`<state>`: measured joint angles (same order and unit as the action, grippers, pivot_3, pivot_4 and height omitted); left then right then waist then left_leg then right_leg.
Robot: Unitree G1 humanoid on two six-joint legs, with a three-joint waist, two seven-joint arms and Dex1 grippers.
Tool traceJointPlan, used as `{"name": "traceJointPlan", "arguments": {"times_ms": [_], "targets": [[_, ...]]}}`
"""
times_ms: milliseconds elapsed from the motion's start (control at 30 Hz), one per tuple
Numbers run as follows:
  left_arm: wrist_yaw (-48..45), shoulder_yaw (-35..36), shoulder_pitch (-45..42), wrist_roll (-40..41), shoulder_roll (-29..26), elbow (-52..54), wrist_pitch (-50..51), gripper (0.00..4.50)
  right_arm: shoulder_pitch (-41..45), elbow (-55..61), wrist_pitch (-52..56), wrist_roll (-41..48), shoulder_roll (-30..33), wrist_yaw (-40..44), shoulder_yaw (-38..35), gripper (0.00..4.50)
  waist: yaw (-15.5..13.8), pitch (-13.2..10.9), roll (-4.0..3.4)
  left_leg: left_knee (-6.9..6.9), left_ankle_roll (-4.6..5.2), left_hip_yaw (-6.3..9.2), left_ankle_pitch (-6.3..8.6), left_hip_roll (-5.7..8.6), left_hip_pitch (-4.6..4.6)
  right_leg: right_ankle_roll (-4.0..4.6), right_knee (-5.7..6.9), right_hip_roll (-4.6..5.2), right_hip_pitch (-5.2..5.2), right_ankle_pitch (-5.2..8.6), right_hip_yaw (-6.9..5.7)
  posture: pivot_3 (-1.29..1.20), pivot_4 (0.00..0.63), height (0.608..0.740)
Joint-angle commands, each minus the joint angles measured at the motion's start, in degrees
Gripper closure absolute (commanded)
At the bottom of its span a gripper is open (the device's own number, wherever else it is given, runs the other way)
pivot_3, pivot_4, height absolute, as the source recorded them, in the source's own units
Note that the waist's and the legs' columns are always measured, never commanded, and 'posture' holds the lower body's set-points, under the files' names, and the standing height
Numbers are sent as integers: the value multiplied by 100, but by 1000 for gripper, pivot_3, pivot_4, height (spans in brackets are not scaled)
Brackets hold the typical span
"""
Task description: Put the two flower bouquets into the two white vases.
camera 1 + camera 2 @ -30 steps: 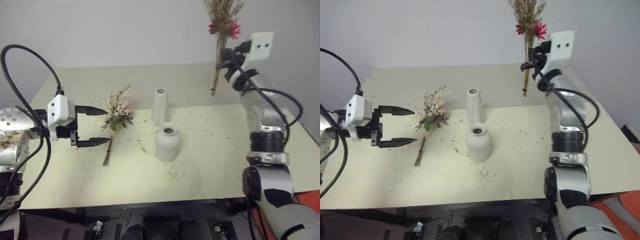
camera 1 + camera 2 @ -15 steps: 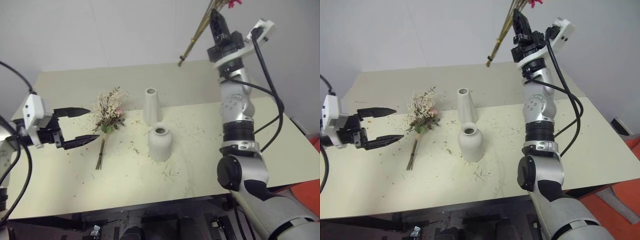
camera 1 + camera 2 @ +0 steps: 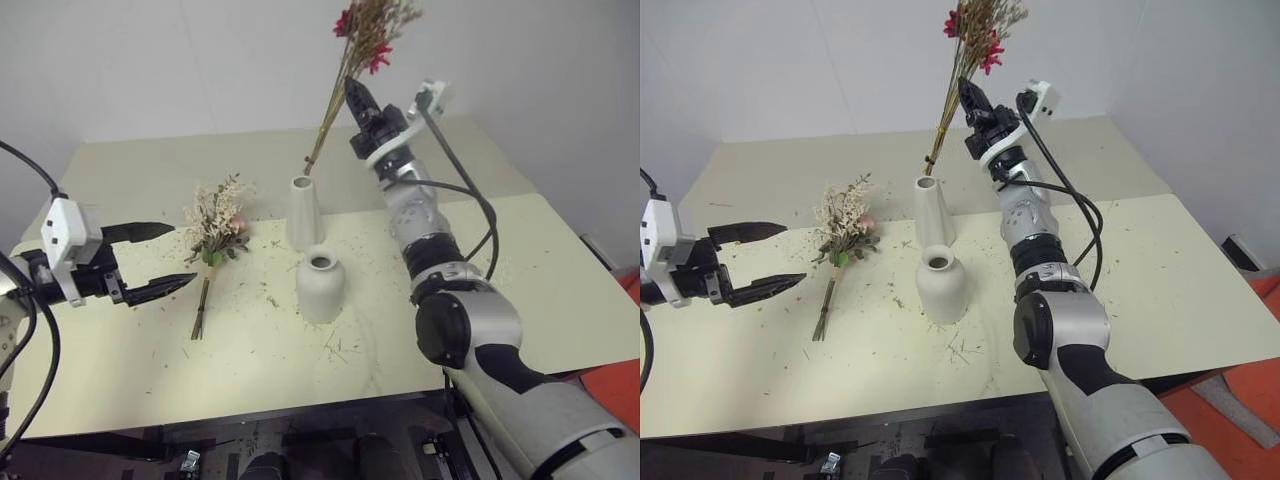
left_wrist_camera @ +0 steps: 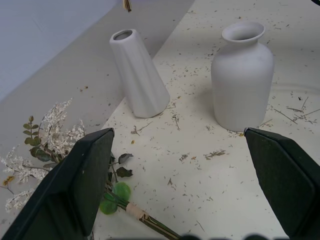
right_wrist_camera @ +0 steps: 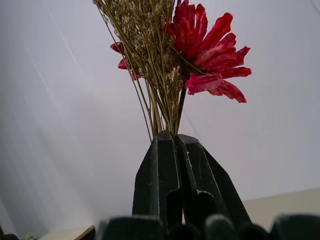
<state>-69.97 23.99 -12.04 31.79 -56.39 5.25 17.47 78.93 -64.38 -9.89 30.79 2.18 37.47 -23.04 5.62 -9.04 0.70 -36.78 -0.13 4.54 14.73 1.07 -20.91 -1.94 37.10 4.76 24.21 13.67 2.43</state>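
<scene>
The right gripper (image 3: 357, 97) is clamped on the dried-grass bunch (image 3: 352, 60), holding it tilted in the air with its stem ends just above the mouth of the tall vase (image 3: 303, 212). The squat vase (image 3: 321, 285) stands just in front. The left gripper (image 3: 165, 258), fingers spread wide apart, hovers near the rose bunch (image 3: 214, 232), which lies flat on the table (image 3: 520, 280).

left gripper (image 3: 158, 258): low, level, jaws wide | right gripper (image 3: 357, 97): raised, angled up, clamped
</scene>
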Motion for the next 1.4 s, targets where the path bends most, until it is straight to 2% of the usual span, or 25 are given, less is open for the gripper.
{"name": "traceJointPlan", "arguments": {"times_ms": [33,367,867,1400], "targets": [[93,282,86,144,-32,259,8,0,312,-223,-418,-207,-10,-38,21,4493,2,0,0,0,0,0,0,0,0,0,0,0,0,0,1,0,150,740],[242,448,379,248,-13,535,65,0,363,-685,-976,-593,-43,-190,1,4493,4,0,0,1,0,1,0,-2,0,2,-1,-1,1,-1,2,0,150,740],[308,555,576,347,-54,717,96,0,457,-909,-1135,-807,-174,-528,-144,4493,9,0,0,2,-1,1,0,-3,2,3,-1,-2,0,-2,3,0,150,740],[291,650,718,341,-39,792,110,0,238,-986,-1324,-1286,-390,-619,37,4493,9,0,0,2,-1,0,1,-3,2,3,-2,-3,-1,-2,3,0,150,740]]}}
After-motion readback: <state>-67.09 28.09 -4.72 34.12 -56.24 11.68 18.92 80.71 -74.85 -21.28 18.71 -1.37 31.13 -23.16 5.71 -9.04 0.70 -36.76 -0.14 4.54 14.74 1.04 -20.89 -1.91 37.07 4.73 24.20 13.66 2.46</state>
